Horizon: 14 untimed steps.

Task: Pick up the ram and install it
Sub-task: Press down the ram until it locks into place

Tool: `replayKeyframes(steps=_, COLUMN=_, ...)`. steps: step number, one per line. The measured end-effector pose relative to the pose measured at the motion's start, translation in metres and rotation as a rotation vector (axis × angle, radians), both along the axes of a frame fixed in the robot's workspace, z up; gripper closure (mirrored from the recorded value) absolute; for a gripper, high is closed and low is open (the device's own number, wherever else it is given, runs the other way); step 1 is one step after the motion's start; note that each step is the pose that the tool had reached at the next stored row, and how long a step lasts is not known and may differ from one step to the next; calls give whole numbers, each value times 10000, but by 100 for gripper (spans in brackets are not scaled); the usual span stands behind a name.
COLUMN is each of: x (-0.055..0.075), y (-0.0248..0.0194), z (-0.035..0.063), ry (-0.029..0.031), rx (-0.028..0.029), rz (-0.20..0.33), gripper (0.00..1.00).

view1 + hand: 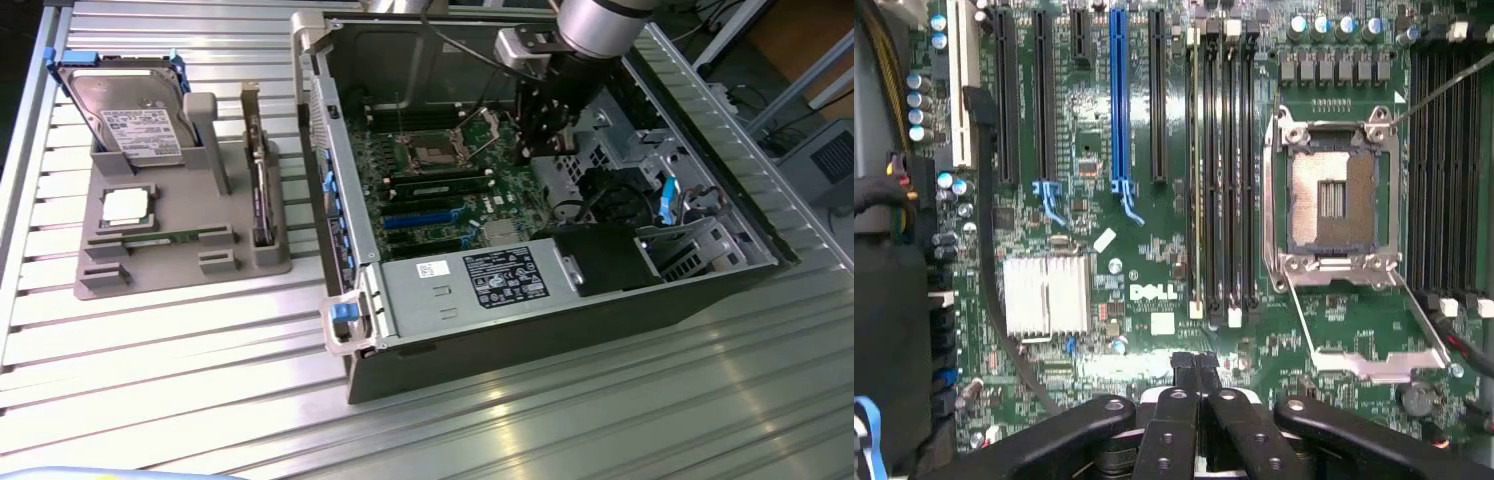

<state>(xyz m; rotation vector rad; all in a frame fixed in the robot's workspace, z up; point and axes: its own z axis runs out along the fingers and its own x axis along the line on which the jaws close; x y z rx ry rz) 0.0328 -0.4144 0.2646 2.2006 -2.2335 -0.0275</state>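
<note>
My gripper [541, 150] hangs inside the open computer case [747, 250], low over the motherboard [1144, 250] and just off the exterior view's right of the empty processor socket [1334, 195]. Its black fingers [1194, 375] are pressed together with nothing between them. One narrow green ram stick [447, 187] stands in a memory slot [1195, 170] beside the socket, a short way from the fingertips. Another thin green stick [174, 238] lies on edge in the grey holder [107, 280] outside the case.
The grey holder at the exterior view's left also carries a hard drive [134, 120], a square silver processor [127, 205] and an upright dark card [260, 180]. The case holds a power supply [494, 280], a silver heatsink [1049, 295], cables and black and blue expansion slots [1119, 100].
</note>
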Motion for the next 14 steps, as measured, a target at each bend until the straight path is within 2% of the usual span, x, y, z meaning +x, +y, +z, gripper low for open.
replayKeyframes(steps=3, x=115, y=0, z=91, ry=-1, rx=-29, rz=-1, gripper=90)
replayKeyframes(steps=8, x=179, y=0, z=267, ry=0, rx=-38, rz=-1, gripper=90)
replayKeyframes(steps=14, x=180, y=0, z=269, ry=0, rx=-38, rz=0, gripper=90)
